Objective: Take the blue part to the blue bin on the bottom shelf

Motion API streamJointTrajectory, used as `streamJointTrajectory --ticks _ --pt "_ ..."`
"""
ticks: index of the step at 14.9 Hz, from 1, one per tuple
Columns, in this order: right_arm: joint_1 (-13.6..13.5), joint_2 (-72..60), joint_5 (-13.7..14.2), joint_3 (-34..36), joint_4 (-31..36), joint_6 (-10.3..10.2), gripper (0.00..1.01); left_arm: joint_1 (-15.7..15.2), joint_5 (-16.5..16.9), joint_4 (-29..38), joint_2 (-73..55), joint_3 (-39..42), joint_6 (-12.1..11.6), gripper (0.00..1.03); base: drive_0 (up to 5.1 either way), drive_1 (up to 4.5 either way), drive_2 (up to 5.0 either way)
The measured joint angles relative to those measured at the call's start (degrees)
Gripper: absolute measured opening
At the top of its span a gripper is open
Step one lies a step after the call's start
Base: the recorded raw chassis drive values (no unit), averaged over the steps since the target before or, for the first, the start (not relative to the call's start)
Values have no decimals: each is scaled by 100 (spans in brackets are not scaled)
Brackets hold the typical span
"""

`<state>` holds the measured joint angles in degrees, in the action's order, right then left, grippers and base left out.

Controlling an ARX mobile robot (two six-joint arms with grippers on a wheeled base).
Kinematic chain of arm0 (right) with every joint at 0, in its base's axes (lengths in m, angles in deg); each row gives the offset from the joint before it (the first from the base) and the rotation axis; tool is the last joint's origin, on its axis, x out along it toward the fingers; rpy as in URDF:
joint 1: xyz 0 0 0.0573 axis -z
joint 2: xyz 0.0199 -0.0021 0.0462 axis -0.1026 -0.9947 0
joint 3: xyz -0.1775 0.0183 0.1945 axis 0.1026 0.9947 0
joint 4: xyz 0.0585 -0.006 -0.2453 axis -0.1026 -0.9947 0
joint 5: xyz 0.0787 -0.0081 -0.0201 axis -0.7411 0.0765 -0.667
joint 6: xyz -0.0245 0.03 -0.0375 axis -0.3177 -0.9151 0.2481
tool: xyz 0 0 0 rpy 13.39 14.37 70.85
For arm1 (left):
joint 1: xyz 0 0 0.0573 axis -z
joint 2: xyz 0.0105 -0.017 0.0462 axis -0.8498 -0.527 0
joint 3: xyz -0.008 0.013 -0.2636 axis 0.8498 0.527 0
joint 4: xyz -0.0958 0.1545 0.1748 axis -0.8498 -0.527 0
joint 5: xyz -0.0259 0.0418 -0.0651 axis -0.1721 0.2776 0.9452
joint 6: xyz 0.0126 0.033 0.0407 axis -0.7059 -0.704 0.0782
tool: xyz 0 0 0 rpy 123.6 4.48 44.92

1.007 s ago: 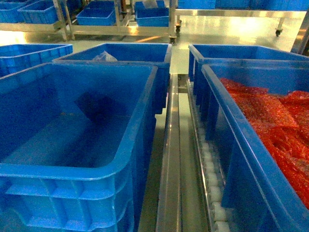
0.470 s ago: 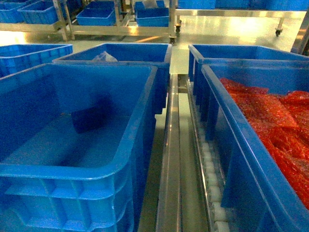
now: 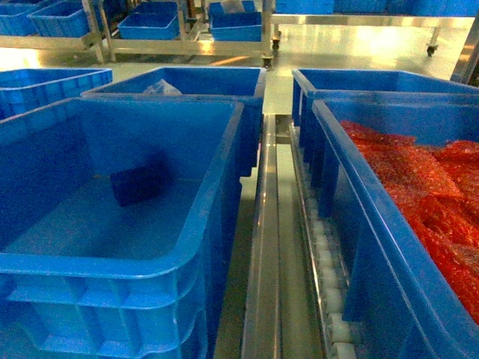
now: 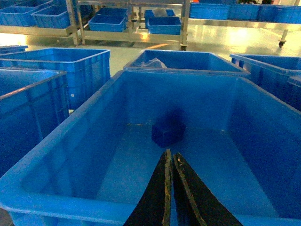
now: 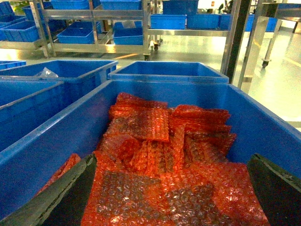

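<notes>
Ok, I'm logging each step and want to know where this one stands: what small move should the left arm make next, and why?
Probably lift the left tool straight up and out of the blue bin. The blue part lies on the bin floor near the far wall, apart from the tool, whose fingers are closed together and hold nothing. The drop looks done, so clearing the rim seems the sensible next move.

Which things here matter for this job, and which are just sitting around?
Job:
blue part, lying inside the bin
blue bin
left gripper, shut, above the bin

Sitting around:
crate of red packets
right gripper, open over those packets
other blue crates
</notes>
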<state>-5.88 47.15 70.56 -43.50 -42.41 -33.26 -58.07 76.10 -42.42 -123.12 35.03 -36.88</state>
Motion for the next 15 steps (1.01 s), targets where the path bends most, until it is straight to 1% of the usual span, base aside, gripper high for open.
streamJointTrajectory --ticks 3,8,15 --pt "0 0 0 0 0 0 98 0 2 -527 750 0 0 2 0 0 0" --pt "0 0 0 0 0 0 98 0 2 -1401 1620 2 0 2 0 0 0" --pt "0 0 0 0 0 0 98 0 2 -2225 2441 2 -2 2 0 0 0"
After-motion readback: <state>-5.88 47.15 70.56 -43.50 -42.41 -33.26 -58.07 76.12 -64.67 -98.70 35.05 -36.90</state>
